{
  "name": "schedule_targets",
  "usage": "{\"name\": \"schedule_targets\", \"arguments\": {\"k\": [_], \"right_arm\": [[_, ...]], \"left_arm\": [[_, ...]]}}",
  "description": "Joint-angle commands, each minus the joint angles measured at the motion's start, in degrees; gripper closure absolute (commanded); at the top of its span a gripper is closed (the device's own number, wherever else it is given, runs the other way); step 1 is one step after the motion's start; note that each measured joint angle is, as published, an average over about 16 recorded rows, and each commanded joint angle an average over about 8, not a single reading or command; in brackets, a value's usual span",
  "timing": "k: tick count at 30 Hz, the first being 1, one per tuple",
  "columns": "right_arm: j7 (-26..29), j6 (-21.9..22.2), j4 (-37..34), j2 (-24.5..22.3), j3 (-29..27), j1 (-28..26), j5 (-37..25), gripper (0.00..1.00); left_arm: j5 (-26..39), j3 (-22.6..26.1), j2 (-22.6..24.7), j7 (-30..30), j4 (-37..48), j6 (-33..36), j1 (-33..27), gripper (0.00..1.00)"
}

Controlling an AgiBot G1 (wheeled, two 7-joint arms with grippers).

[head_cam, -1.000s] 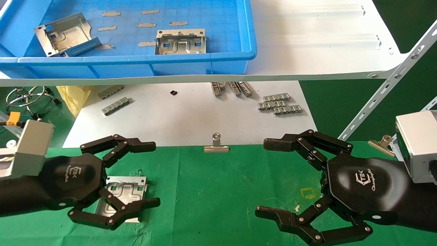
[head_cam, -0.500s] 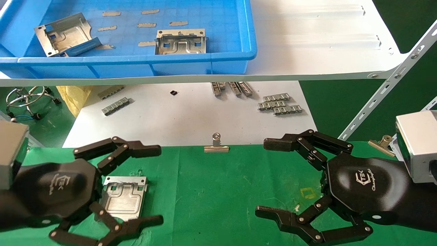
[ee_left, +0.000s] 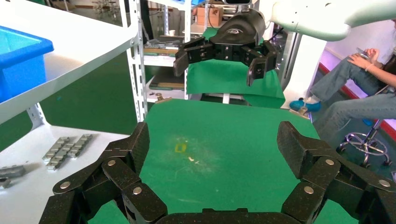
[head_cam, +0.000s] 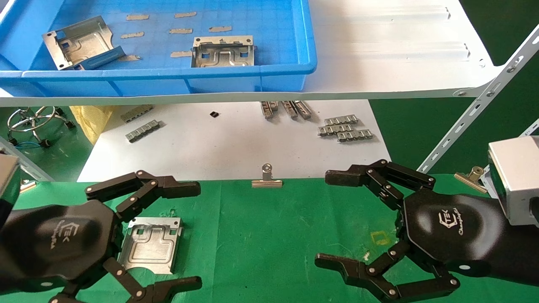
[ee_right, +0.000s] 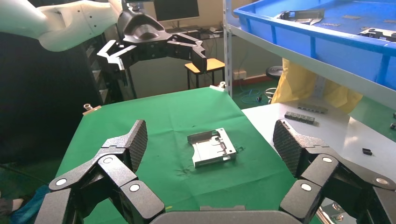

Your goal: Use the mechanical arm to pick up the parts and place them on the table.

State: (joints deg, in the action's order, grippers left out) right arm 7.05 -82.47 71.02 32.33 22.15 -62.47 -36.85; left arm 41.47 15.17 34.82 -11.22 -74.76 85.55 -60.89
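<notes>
One part (head_cam: 151, 244) (ee_right: 212, 149), a silver stamped plate, lies flat on the green table (head_cam: 269, 235) at the front left. My left gripper (head_cam: 191, 236) hovers over it, open, fingers spread wide and touching nothing. In the left wrist view the left gripper (ee_left: 212, 149) holds only air above the cloth. My right gripper (head_cam: 328, 219) (ee_right: 210, 140) stands open and empty over the table's right side. Two more parts (head_cam: 80, 42) (head_cam: 223, 51) lie in the blue bin (head_cam: 168, 73) on the raised shelf.
A white shelf (head_cam: 379, 50) carries the bin above a white board (head_cam: 231, 143) strewn with small ridged strips (head_cam: 345, 128). A silver binder clip (head_cam: 267, 179) sits at the cloth's far edge. A slotted shelf brace (head_cam: 476, 109) slants at the right.
My left gripper has stayed open, risen a little and drawn back toward me. The part still lies free on the cloth. The right arm has not moved.
</notes>
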Motion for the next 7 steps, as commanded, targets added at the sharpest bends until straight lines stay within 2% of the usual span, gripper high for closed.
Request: {"name": "schedule_targets", "arguments": {"k": [1, 7], "right_arm": [[0.0, 0.0, 0.0, 0.0, 0.0, 0.0, 0.0, 0.0], [0.0, 0.0, 0.0, 0.0, 0.0, 0.0, 0.0, 0.0]], "left_arm": [[0.02, 0.15, 0.02, 0.09, 0.22, 0.0, -0.1, 0.0], [0.11, 0.38, 0.07, 0.23, 0.55, 0.03, -0.28, 0.0]]}}
